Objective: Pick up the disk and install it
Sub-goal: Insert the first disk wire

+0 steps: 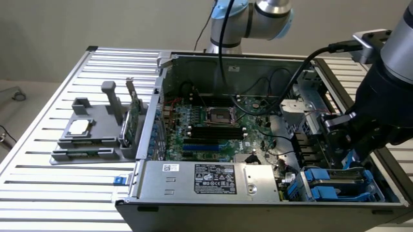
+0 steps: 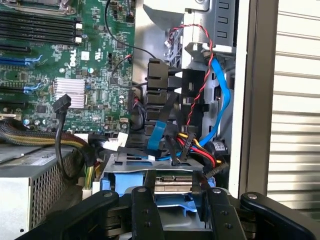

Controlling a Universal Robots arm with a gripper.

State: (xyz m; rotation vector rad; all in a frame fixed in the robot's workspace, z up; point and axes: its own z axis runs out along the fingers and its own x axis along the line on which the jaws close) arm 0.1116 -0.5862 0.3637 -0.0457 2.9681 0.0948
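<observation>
Presently, the black two-fingered tool [image 1: 348, 153] reaches down into the open grey metal computer case [image 1: 161, 87], at the case's near corner on the exterior view's right. That corner holds a blue plastic drive bay [image 1: 335, 186], and the tool hangs just above it.

In the wrist view the tool [image 2: 180, 192] is partly open. Its two black fingers [image 2: 145, 210] stand on either side of the blue plastic frame of the flat silver-grey metal disk [image 2: 175, 205]. The frame shows in the gap between them, but the tool is not gripping the disk. The rest of the disk stretches away from the fingers into the bay, and a strip of green board shows at its edge. Just past the disk a bundle of red, yellow and black wires [image 2: 195, 145] and a flat blue cable [image 2: 222, 95] hang against the bay's wall.

A green motherboard [image 1: 206, 121] with a small finned silver heat sink [image 2: 69, 92] covers the case floor. A silver power supply box with a white label [image 1: 206, 179] lies along the case's near edge.

The case stands on a slatted aluminium worktop [image 1: 58, 193]. Toward the worktop's edge on the exterior view's left, well apart from the tool, a grey plastic tray [image 1: 77, 154] carries a small square silver chip [image 1: 79, 126]. A thin green circuit card [image 1: 133, 123] stands upright on the tray, on the side next to the case.
</observation>
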